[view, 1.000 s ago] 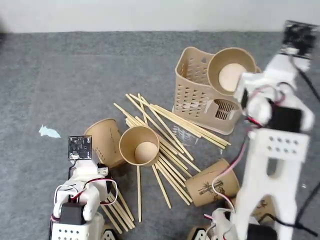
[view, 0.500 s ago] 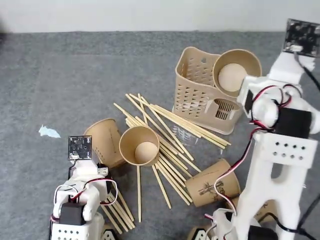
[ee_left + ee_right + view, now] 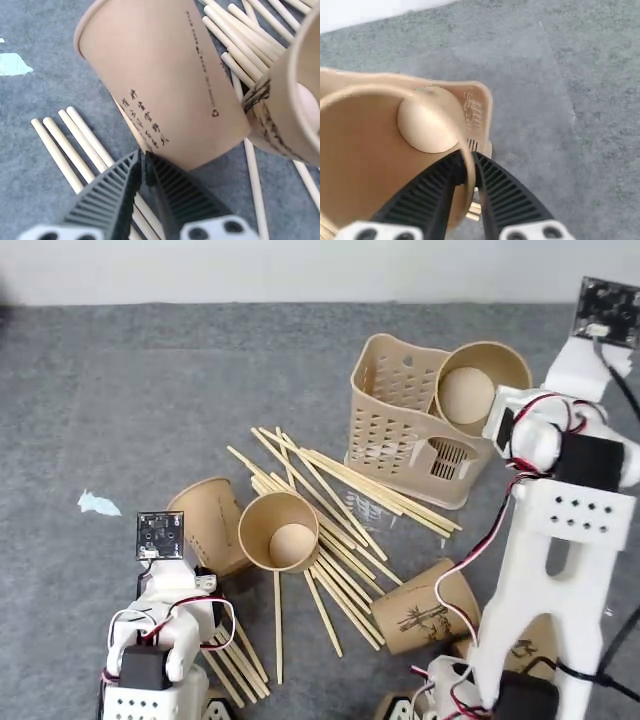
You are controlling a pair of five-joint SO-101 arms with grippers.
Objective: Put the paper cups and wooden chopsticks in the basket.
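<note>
A tan slotted basket [image 3: 400, 415] stands at the back right of the grey mat. My right gripper [image 3: 503, 423] [image 3: 466, 170] is shut on the rim of a paper cup [image 3: 480, 388] [image 3: 385, 155], holding it tilted over the basket's right end [image 3: 477, 107]. Wooden chopsticks [image 3: 335, 505] lie scattered across the middle. Among them one cup [image 3: 280, 530] shows its open mouth, and another cup [image 3: 208, 522] [image 3: 165, 90] lies on its side. My left gripper [image 3: 143, 159] is shut, low by that lying cup's base, over loose chopsticks [image 3: 75, 145].
A printed cup [image 3: 430, 605] lies on its side at the front right, with another cup [image 3: 525, 650] partly hidden behind the right arm's white base. A pale blue paper scrap [image 3: 98, 504] lies at the left. Bare mat spreads to the left and back.
The right arm has carried its cup a little to the right, towards the basket's right end. The left arm has not moved.
</note>
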